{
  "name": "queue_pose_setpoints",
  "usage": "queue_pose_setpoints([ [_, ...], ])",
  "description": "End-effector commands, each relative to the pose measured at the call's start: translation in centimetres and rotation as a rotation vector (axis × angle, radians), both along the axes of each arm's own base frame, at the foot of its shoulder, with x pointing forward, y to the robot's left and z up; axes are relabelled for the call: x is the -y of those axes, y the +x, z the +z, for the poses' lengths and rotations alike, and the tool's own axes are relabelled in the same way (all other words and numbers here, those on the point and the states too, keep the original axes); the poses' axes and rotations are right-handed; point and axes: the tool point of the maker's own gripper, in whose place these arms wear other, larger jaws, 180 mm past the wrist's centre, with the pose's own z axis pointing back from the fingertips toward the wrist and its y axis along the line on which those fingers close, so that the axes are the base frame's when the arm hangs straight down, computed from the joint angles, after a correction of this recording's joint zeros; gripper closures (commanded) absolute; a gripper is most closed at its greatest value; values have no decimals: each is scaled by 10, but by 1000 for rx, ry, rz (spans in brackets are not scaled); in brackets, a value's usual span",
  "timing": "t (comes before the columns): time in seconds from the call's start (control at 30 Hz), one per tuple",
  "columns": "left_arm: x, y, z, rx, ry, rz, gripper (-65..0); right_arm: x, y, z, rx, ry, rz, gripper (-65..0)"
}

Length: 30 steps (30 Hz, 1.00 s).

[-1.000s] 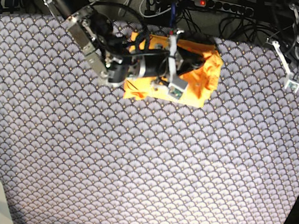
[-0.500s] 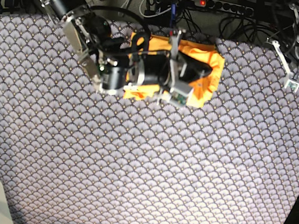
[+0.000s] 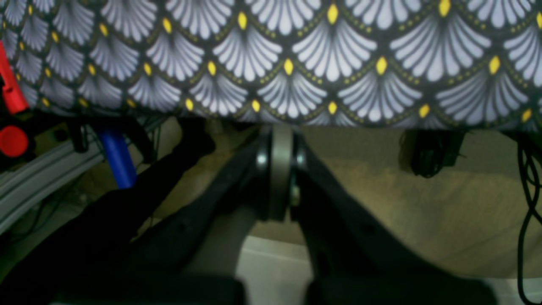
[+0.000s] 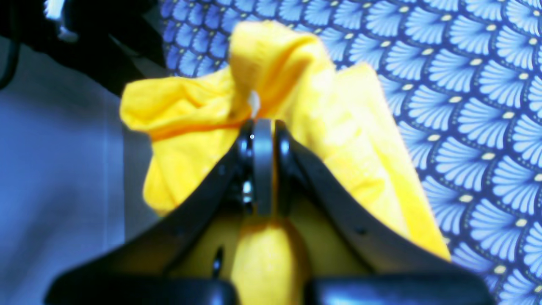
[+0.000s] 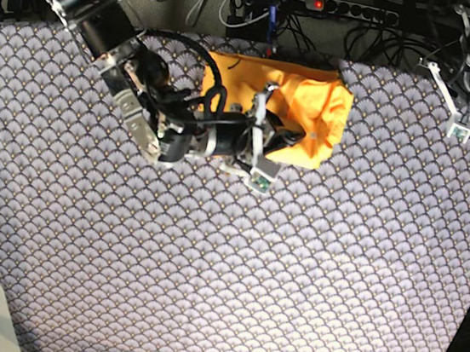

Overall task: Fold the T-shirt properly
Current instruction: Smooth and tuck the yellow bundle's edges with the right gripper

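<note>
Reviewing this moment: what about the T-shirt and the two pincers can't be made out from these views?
- T-shirt fold state: base view, its left part is covered by the right arm; the sleeves and collar are bunched out of sight.
- Grip on the T-shirt: right wrist view is blurred; the right pincer hides how many layers are pinched.
- Left pincer: left wrist view is dim and blurred.

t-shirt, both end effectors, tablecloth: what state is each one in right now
T-shirt: bunched into a rumpled bundle at the far edge of the table, not neatly folded, one fold pinched.
Right end effector: shut on a fold of the T-shirt.
Left end effector: shut, holding nothing, off by the table's edge.
Tablecloth: spread flat.
</note>
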Motion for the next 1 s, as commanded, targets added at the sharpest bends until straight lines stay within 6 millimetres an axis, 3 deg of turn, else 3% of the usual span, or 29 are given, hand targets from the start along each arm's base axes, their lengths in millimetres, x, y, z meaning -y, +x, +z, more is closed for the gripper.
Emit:
queue_pose_setpoints([
  [0.0, -6, 4, 8, 18, 24, -7, 0, -9, 10, 16, 22, 62, -8, -3],
  [0.17, -7, 4, 8, 16, 26, -8, 0, -1, 23, -2, -27, 54, -64, -3],
  [0.47, -7, 5, 8, 21, 25, -8, 0, 18, 25, -43, -130, 25, -154, -3],
  [0.63, -6, 7, 9, 25, 25, -10, 0, 11, 15, -16, -58, 45, -91, -2],
  [0.83, -6, 11, 11, 36, 25, -10, 0, 3, -10, 39, 112, 46, 51, -1],
  [0.9, -6, 15, 12, 45, 23, -8, 0, 5, -20, 44, 127, 52, 64, -2],
  [0.97, -5, 15, 11, 45, 21, -8, 0, 15, -24, 34, 108, 27, 59, -2],
])
